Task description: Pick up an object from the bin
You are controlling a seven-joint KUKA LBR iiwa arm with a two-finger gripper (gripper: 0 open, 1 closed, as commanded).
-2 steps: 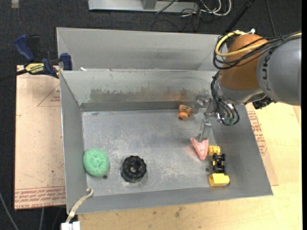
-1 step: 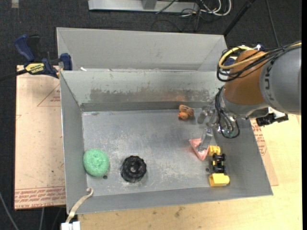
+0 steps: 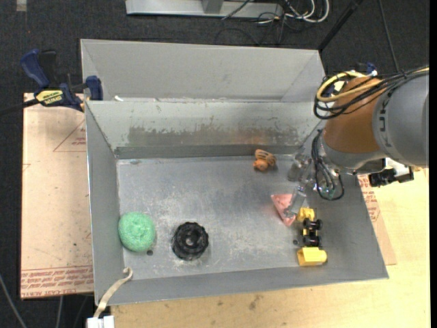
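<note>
Bin [image 3: 218, 207] holds 5 objs: 1 green ball [image 3: 137, 231], 1 black knob [image 3: 190, 240], 1 orange toy [image 3: 263, 160], 1 pink scrap [image 3: 283, 203], 1 yellow-blk toy [image 3: 308, 227].

Even overhead light, moderately bright; bin [image 3: 205, 74] back wall at 12 o'clock palest, floor duller, shadows soft and short, carpet [image 3: 61, 12] around reads dark.

pink piece [image 3: 283, 203]: small, flat, roughly triangular; lies on the floor of the bin [image 3: 205, 190], right of middle, just beside my gripper [image 3: 307, 183]
yellow toy [image 3: 309, 238]: yellow and black, lying lengthwise close to the pink piece, toward the front wall
orange bit [image 3: 263, 160]: small, at the foot of the back wall, near my gripper
</note>
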